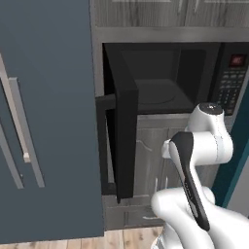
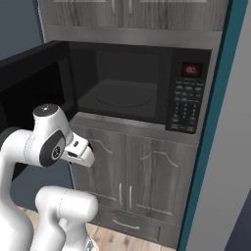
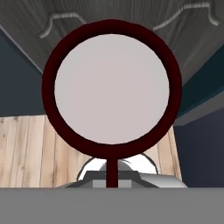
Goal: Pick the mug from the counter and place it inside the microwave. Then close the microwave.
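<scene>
In the hand view, clamped on the handle of the mug (image 3: 111,87), tool jaws together, pale interior facing the camera above wooden floor (image 3: 22,148). Ahead in the base views, microwave (image 2: 142,88) with door (image 1: 124,141) swung wide open, cavity bare.

The white arm (image 1: 194,160) is folded at its elbow, low before the base; its pincer is clamped tight.

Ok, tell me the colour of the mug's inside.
Pale grey-white, ringed by a dark red rim; the mug shows best in the hand view.
</scene>
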Controlling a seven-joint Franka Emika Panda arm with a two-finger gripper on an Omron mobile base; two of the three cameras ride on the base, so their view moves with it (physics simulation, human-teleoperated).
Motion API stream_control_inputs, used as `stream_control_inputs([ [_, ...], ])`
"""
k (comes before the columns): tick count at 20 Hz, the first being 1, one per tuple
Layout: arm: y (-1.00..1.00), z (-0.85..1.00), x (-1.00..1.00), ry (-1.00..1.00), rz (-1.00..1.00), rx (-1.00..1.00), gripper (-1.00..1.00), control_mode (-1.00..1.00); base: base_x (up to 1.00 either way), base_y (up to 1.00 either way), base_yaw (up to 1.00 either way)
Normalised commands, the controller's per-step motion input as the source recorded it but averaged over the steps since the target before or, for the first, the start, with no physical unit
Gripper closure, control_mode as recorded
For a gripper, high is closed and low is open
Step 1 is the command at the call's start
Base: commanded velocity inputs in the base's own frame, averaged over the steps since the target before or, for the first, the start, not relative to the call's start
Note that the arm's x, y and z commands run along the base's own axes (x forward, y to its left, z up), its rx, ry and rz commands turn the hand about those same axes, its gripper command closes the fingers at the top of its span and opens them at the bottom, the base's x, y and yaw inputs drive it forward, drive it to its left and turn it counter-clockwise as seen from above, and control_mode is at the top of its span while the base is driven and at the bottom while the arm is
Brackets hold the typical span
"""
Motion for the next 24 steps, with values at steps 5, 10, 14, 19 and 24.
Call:
stream_control_inputs([
  [5,0.00,0.00,0.00,0.00,0.00,0.00,1.00,1.00,-0.03,-0.19,-0.09],
  [10,0.00,0.00,0.00,0.00,0.00,0.00,1.00,1.00,0.11,-0.08,-0.08],
  [14,0.00,0.00,0.00,0.00,0.00,0.00,1.00,1.00,0.03,-0.08,-0.10],
  [19,0.00,0.00,0.00,0.00,0.00,0.00,1.00,1.00,0.03,-0.07,-0.11],
  [24,0.00,0.00,0.00,0.00,0.00,0.00,1.00,1.00,0.16,-0.06,-0.08],
])
